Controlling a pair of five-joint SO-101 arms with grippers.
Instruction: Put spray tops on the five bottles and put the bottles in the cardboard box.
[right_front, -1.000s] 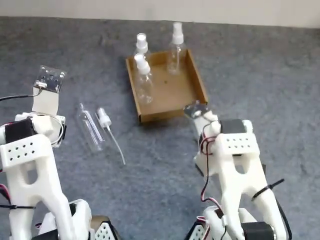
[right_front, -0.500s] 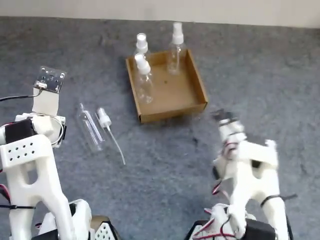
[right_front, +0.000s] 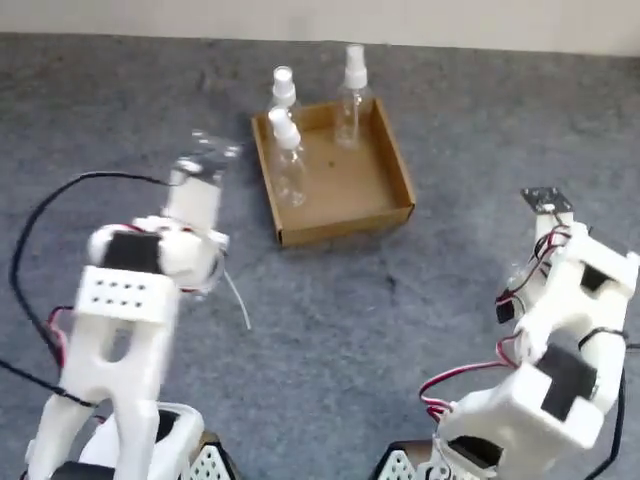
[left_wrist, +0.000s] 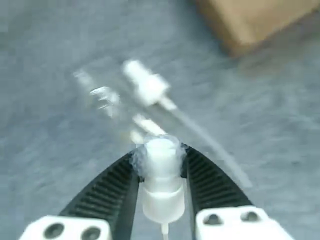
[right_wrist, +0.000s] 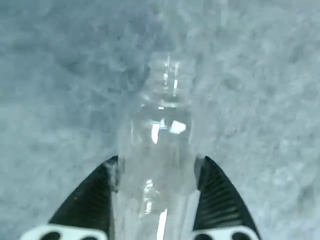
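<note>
At cardboard box, three capped bottles; left pincer holds spray top, right pincer bottle.

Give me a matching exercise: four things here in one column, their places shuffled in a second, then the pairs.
1. clear plastic bottle without a top
2. white spray top with a long tube
3. clear bottle capped with a white sprayer
4. stubby white spray top

A. standing in the brown cardboard box
B. in the left gripper
C. lying on the grey carpet
D. in the right gripper

Pairs: 1-D, 2-C, 3-A, 4-B
</note>
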